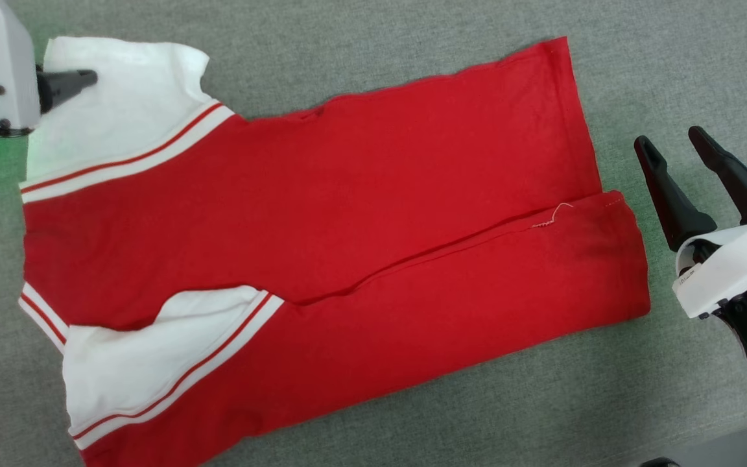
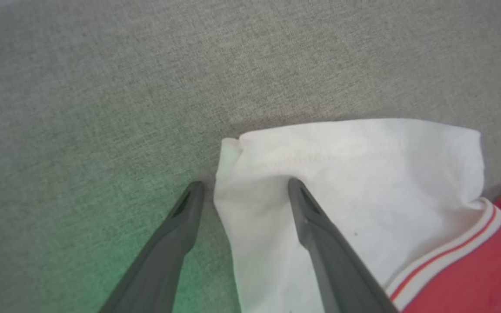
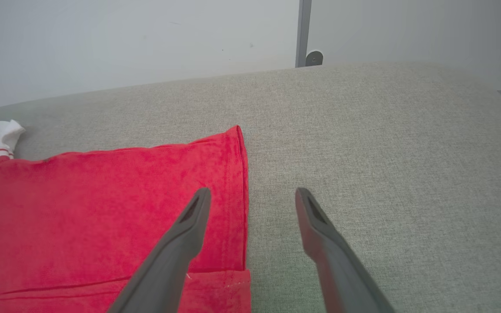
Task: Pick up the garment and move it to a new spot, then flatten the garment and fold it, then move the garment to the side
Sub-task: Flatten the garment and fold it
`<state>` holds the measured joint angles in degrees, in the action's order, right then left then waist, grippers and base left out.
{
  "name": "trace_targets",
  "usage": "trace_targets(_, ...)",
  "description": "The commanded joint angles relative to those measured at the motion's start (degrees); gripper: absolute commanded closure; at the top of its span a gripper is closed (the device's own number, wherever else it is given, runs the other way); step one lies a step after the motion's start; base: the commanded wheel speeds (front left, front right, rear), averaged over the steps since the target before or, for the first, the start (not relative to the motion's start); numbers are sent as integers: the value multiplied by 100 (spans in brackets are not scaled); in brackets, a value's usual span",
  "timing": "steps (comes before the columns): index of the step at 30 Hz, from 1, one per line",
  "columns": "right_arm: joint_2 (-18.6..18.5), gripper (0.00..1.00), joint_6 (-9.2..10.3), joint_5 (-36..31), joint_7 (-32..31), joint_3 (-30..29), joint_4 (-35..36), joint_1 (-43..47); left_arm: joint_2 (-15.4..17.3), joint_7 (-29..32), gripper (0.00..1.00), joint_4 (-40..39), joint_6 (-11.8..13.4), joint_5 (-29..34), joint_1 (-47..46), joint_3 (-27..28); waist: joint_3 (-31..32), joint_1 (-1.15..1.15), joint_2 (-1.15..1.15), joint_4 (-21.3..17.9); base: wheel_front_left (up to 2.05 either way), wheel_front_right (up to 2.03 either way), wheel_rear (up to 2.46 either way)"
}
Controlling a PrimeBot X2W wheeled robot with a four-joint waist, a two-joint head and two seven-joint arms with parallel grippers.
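The garment (image 1: 347, 194), soft, light and probably slippery, is inviting corner pinches: the left gripper (image 2: 245, 182) is straddling its white corner, the right gripper (image 1: 670, 139) is hovering beside the hem, both spread apart.

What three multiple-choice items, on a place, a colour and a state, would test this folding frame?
1. Where is the left end effector?
A. at the garment's white corner
B. beside its red hem
C. over its middle

2. What colour is the surface under the garment?
A. blue
B. grey
C. brown

3. What state is the right end effector in?
A. open, holding nothing
B. shut on the hem
C. shut on a sleeve

Answers:
1. A: its fingers straddle the white corner's edge.
2. B: grey fabric surrounds the garment.
3. A: its fingers stand apart, gripping nothing.
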<state>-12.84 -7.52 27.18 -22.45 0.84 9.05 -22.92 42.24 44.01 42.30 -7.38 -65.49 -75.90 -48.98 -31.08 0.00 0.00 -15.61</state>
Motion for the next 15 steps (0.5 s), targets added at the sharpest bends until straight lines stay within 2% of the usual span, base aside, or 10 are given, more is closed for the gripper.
trace_targets(1, -6, 0, 7, 36, -22, 2, 11, -67, -79, 75, 0, 14, -16, -56, 127, -145, -40, 0, 0, 0, 0, 0, 0)
trace_targets(2, -15, 0, 7, 56, -43, -18, 26, -90, -78, 79, 0, -11, -16, -81, 91, -179, -80, 0, 0, 6, 0, 0, 0)
trace_targets(4, -44, 0, 7, 68, -113, -13, 43, -163, -100, 72, 59, -56, -16, -133, 28, -245, -152, 0, 0, 28, 0, 0, 0)
trace_targets(5, -56, 0, 7, 96, -166, -1, 54, -200, -112, 57, 100, -80, -16, -145, -5, -281, -186, 0, 0, 42, 0, 0, 0)
trace_targets(10, -234, 0, 7, 124, -638, 145, 17, -613, -153, -81, 100, -144, -16, -222, -154, -449, -282, 0, 0, 144, 0, 0, 0)
trace_targets(15, -514, 0, 8, 37, -1504, 482, -347, -1436, -232, -204, 100, -311, -17, -344, -337, -623, -364, 0, 0, 330, 0, 0, 0)
